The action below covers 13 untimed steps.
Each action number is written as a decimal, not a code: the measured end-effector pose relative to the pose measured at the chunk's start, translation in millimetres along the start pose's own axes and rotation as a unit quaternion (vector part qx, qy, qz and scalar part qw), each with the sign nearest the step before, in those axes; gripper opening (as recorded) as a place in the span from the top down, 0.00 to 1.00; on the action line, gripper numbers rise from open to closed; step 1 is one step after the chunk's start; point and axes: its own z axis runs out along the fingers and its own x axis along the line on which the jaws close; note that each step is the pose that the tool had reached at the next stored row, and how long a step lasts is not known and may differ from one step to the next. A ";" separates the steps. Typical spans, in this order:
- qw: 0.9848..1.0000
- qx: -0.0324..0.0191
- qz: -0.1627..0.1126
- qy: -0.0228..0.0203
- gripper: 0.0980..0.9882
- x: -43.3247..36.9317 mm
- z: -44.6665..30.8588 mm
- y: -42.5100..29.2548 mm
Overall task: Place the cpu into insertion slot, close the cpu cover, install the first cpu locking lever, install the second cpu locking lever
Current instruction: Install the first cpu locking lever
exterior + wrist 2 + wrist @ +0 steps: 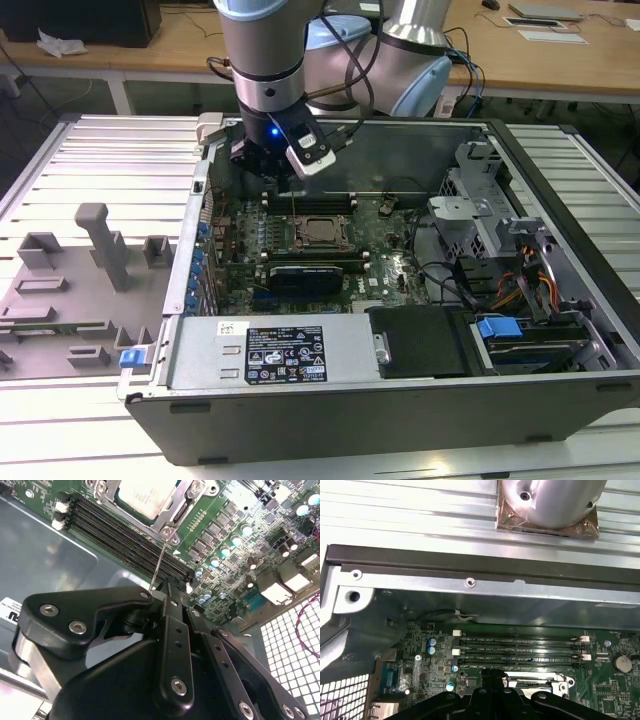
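**Steel lever at the claw's tips, chip under its cover**

Pale and silvery, the cpu (145,495) lies in the insertion slot (298,232) on the green motherboard (235,570). The board sits inside the open computer case (400,400), which rests on the slatted metal table (90,150). The cpu cover (182,506) is down over the chip, its grey frame ringing the chip's top. A thin locking lever (159,560) rises from a screwed corner of the socket, beside the black memory slots (125,535). It stands off the board and runs straight to the claw (166,586). In both wrist views the claw's fingers are drawn together at their tips. The lever's free end reaches them, but I cannot tell whether it is pinched between them. In the exterior view the arm hangs above the memory slots, just beside the socket. A grey fixture tray (90,290) lies on the table at the exterior view's left.
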 end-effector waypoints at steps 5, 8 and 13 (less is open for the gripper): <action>1.000 0.000 0.000 0.000 0.99 -9.0 0.5 -1.2; 1.000 0.000 0.000 0.001 0.99 -20.2 1.2 -2.9; 1.000 0.000 0.000 0.001 0.99 -30.3 1.8 -3.9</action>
